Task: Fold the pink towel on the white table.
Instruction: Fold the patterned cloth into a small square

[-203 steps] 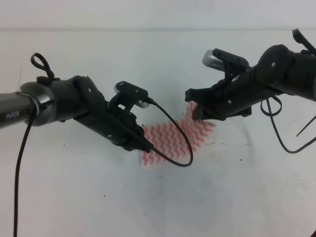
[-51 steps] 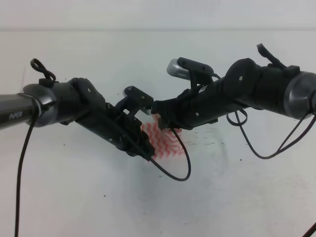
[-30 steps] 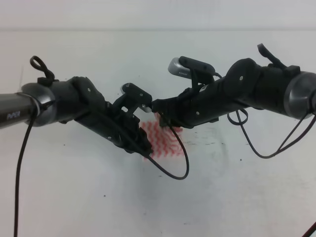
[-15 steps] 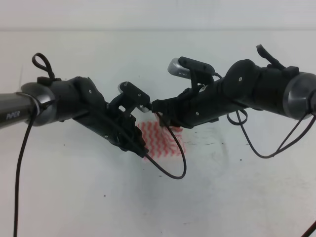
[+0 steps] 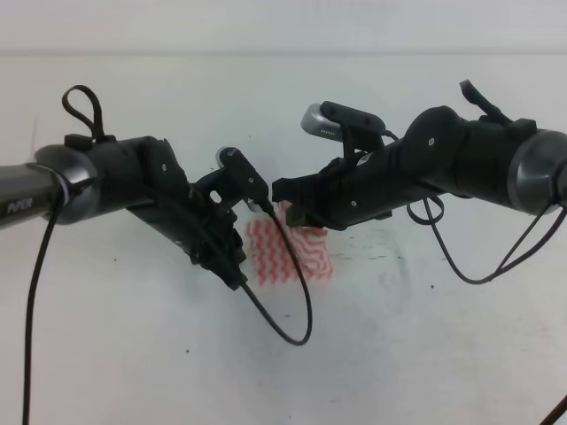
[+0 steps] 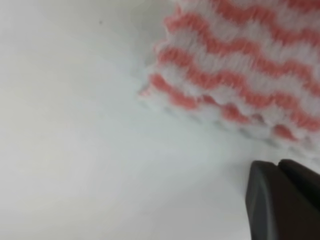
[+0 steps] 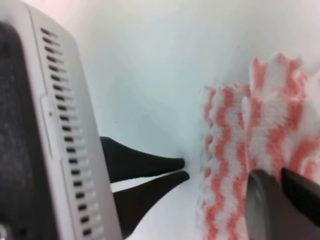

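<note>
A: Overhead first. Pink towel point(image 5: 288, 253) lies folded small near mid of the white table point(image 5: 425, 354), between the two arms. Left gripper point(image 5: 236, 276) sits just off its left edge, black cable looping below. Right gripper point(image 5: 297, 212) is over the towel's top edge.

B: Wrist cams add what?

A: Left wrist: towel point(image 6: 240, 70) seen as stacked layers, at least two scalloped edges one over the other, flat on the table point(image 6: 75, 150). Overhead can't show the layering. Left gripper's fingertips point(image 6: 282, 200) at lower right, pressed together, nothing between them, just beside the cloth.

B: Right wrist?

A: Towel point(image 7: 250, 165) again, upper fold stepped back from the lower edge. Right gripper point(image 7: 280, 175) at bottom right w/ tips together right at the cloth; clamped on it or just touching, can't tell. Left arm's tips point(image 7: 175, 169) poke in from the left, together, just beside the towel's edge. Pale vented housing fills the left of that view.

B: Surface, room?

A: Plain white top, a few dark specks right of the towel. Pale wall band along the back in overhead.

B: Hidden bits?

A: Towel's upper part under the right arm overhead. Wrist views blurry, towel cut off at frame edges.
</note>
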Available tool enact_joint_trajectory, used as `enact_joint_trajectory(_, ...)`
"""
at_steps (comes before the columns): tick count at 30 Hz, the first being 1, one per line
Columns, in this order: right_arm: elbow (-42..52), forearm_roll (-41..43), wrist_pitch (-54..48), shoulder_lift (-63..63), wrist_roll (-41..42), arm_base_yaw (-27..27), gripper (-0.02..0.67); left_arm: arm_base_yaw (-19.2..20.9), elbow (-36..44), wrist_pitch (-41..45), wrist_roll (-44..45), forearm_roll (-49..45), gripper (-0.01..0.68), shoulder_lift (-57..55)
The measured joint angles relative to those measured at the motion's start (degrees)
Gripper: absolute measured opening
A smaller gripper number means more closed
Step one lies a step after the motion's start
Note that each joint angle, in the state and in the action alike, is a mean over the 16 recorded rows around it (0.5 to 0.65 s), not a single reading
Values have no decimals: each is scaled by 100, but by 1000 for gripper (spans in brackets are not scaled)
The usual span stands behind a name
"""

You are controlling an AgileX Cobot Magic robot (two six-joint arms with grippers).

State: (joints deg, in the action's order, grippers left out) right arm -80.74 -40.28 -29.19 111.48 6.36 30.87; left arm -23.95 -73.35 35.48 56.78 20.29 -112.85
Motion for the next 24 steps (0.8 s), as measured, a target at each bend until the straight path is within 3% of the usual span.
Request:
enact_joint_trajectory(9,0,-16,2,1,23,0,-17,313,1,423,1145,315,-4,305)
enact_joint_trajectory(24,0,-51,24,-3,5,1,-17,1139,10,1899,4697,3658,-4,326)
